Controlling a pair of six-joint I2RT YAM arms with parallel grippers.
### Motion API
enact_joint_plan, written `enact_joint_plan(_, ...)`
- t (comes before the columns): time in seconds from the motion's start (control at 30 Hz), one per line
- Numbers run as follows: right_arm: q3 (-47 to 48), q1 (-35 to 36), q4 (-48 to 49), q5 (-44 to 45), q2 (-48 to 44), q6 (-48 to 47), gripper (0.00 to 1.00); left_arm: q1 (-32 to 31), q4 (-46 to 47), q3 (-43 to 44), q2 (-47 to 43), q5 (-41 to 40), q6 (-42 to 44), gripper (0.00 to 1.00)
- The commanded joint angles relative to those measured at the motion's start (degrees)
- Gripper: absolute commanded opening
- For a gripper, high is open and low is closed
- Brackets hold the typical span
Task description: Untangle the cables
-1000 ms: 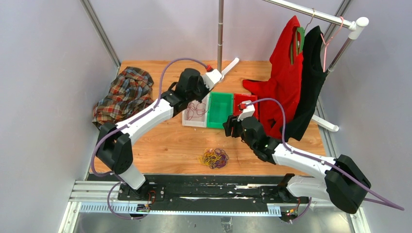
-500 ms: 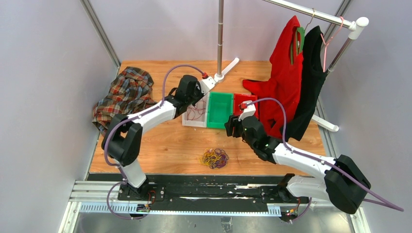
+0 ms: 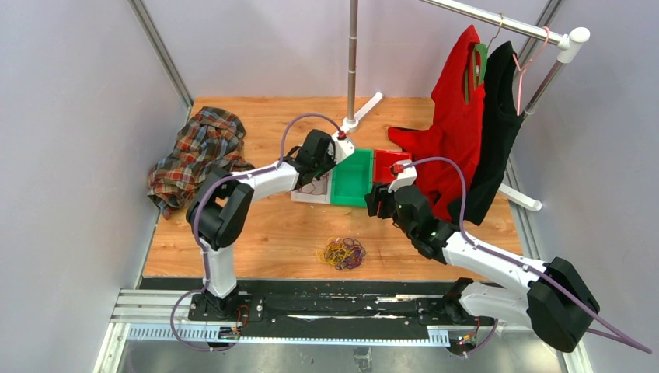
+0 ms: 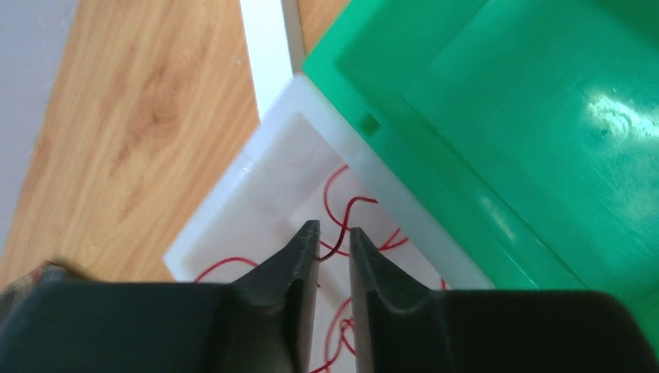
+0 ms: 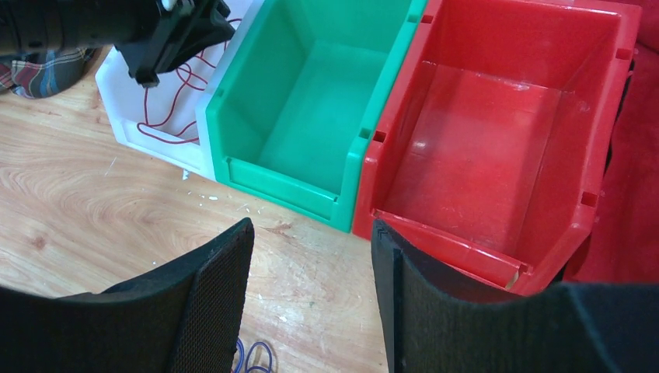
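A wooden tabletop (image 3: 264, 233) carries three bins in a row near its middle: a white bin (image 4: 225, 210) on the left, a green bin (image 3: 351, 177) touching it, and a red bin (image 5: 497, 148) on the right. A crumpled plaid shirt (image 3: 198, 151) lies at the far left. At the far right a red garment (image 3: 458, 116) and a black garment (image 3: 497, 124) hang from a metal rail (image 3: 497, 22), the red one draping onto the tabletop.

Dark red cables (image 5: 172, 109) lie in a white bin (image 4: 233, 194) beside a green bin (image 5: 311, 85) and a red bin (image 5: 482, 132) (plaid shirt (image 3: 198, 151) nearby).
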Motion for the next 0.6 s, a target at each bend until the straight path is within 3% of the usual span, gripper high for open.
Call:
enact_joint_plan(0.0,-0.36,-1.05,-1.34,-0.21,-1.06,0.20,0.57,0.69,-3.96,5.68,-3.24,0.91,-1.72,0.36)
enact_joint_plan(0.07,0.02,-1.06,-1.47,-0.62,-1.11,0.11,0.57,1.24,-7.67,7.18,-5.34,3.29,-2.78,0.50)
enact_joint_plan(0.27,0.43,-1.10,-2.32,-1.79,-1.34,0.04,0.57,3.39,-17.67,9.89,-11.90,10.99,-3.52,0.77)
enact_joint_plan(0.4,0.10,-1.13,-2.95,-2.63,-2.21,0.10,0.57,3.70,-23.07,8.52,-15.96,15.78,-2.32,0.84)
enact_joint_plan(0.57,-0.38,-1.10,-3.76,-4.66,-3.22,-0.32,0.60,1.80,-32.88,2.57,-22.36,28.90,-4.63,0.90)
